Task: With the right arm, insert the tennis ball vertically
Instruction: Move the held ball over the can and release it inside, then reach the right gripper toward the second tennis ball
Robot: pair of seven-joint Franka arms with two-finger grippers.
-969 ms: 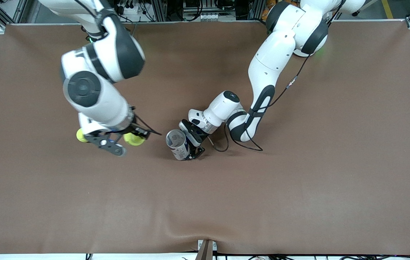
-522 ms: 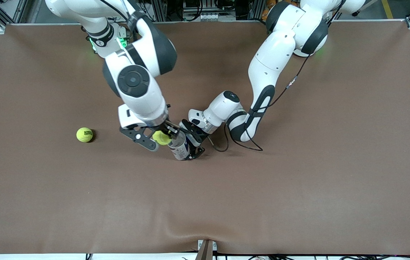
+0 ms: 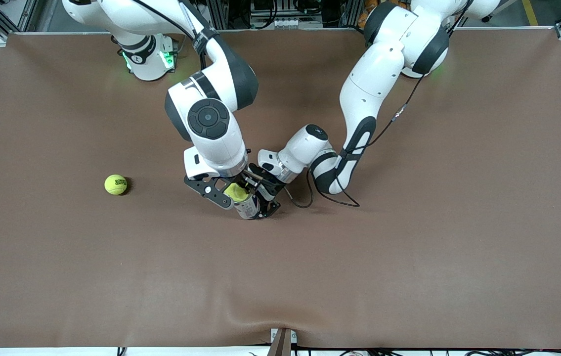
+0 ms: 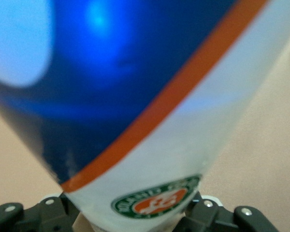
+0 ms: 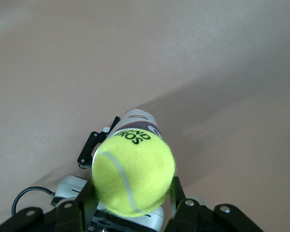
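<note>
Right gripper [image 3: 235,192], just left of centre in the front view, clamps a yellow-green tennis ball [image 3: 236,191] between its two black fingers; it hangs directly over the open mouth of the tennis-ball can [image 3: 248,206]. In the right wrist view the held tennis ball [image 5: 133,174] fills the lower centre of the frame, the right gripper [image 5: 133,193] closing on it from both sides, and the can's rim [image 5: 137,117] shows just past the ball's edge, with black lettering on the felt.

Left gripper [image 3: 266,192], immediately right of the can in the front view, grips the can's wall, its jaws closed around the body; the can stands slightly tilted on the brown table [image 3: 409,257]. In the left wrist view the can [image 4: 150,111] occupies nearly the whole frame: a blue field at upper left, an orange diagonal stripe, a white field at lower right, and a green-and-orange round emblem [image 4: 157,201] at bottom centre.

A second tennis ball [image 3: 115,184] lies on the table at centre left of the front view, well apart from both grippers, toward the right arm's end.
</note>
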